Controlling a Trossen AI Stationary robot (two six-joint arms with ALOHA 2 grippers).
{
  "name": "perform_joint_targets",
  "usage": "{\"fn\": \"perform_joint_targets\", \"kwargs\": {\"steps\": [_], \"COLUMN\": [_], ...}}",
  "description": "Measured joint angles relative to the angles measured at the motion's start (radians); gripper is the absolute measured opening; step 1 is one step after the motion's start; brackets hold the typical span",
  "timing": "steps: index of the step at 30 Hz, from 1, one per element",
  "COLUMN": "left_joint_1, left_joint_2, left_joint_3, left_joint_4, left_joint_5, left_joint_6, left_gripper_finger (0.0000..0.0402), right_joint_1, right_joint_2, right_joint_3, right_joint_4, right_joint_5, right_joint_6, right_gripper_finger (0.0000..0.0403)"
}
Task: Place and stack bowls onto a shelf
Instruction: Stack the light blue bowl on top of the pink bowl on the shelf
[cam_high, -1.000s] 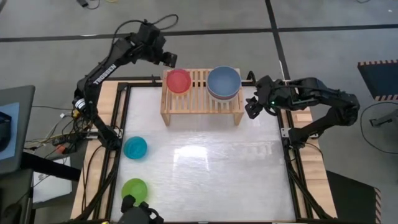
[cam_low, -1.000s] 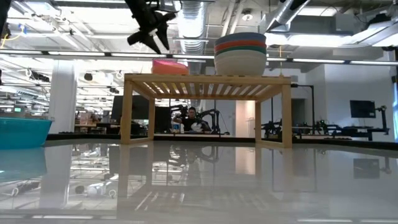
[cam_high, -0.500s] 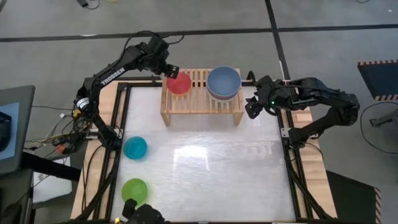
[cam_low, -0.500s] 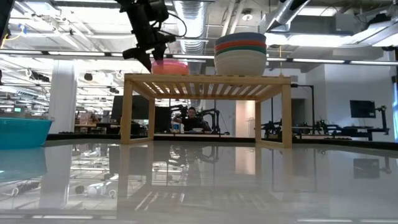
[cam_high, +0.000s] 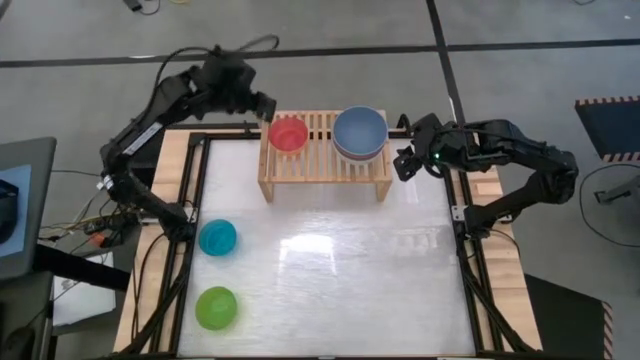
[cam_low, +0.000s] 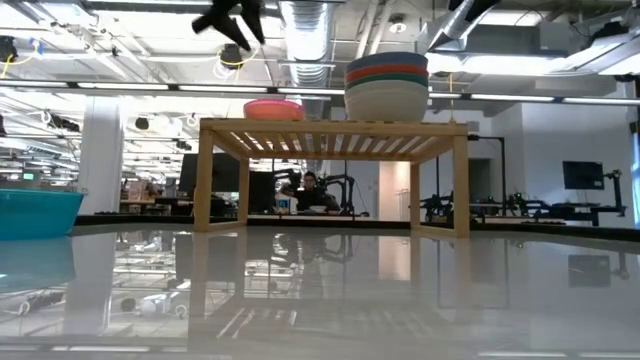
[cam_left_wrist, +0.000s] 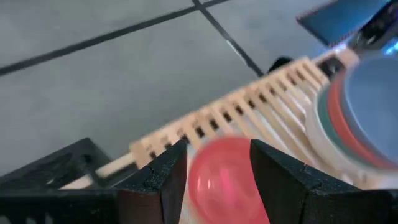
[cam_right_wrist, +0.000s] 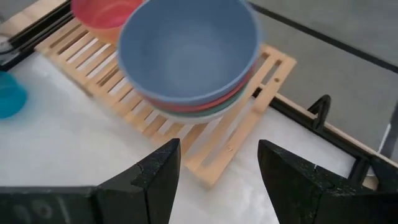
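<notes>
A: How far along?

B: The big stack, blue bowl (cam_high: 360, 132) on top, and the pink bowl (cam_high: 288, 133) sit on the shelf (cam_high: 324, 182). Cyan bowl (cam_high: 217, 237) and lime green bowl (cam_high: 216, 307) wait near the desk's (cam_high: 330, 290) left edge.

A: Room to move?

B: Plenty mid-desk. Left claw (cam_high: 262, 104) hangs wide and empty, far-left of the shelf; right claw (cam_high: 404, 165) wide, beside its right end.
</notes>
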Motion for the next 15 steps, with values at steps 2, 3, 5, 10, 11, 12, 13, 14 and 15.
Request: {"fn": "perform_joint_targets", "kwargs": {"steps": [2,3,5,10,11,12,13,14,15], "left_joint_1": [-0.062,-0.100,-0.181,-0.393,-0.430,-0.468,-0.502,-0.534,-0.568], "left_joint_2": [-0.033,-0.051,-0.088,-0.196,-0.221,-0.246,-0.272,-0.294,-0.314], "left_joint_3": [-0.005,-0.019,-0.065,-0.255,-0.304,-0.351,-0.402,-0.454,-0.505], "left_joint_4": [-0.067,-0.089,-0.122,-0.151,-0.153,-0.155,-0.155,-0.158,-0.160], "left_joint_5": [-0.070,-0.108,-0.182,-0.300,-0.305,-0.305,-0.301,-0.294,-0.285], "left_joint_6": [-0.014,-0.029,-0.072,-0.264,-0.309,-0.360,-0.413,-0.472,-0.532], "left_gripper_finger": [0.0159,0.0159,0.0159,0.0159,0.0159,0.0159,0.0159,0.0159,0.0159], "right_joint_1": [-0.028,-0.039,-0.062,-0.102,-0.103,-0.105,-0.106,-0.105,-0.105], "right_joint_2": [0.000,0.000,0.000,0.000,0.000,0.000,0.000,0.000,0.000], "right_joint_3": [0.000,0.000,0.000,0.000,0.000,0.000,0.000,0.000,0.000], "right_joint_4": [0.016,0.024,0.045,0.075,0.075,0.075,0.075,0.076,0.076], "right_joint_5": [0.000,0.000,-0.001,-0.024,-0.024,-0.025,-0.025,-0.026,-0.027], "right_joint_6": [-0.023,-0.035,-0.062,-0.104,-0.105,-0.111,-0.118,-0.120,-0.121], "right_gripper_finger": [0.0240,0.0240,0.0240,0.0240,0.0240,0.0240,0.0240,0.0240,0.0240]}}
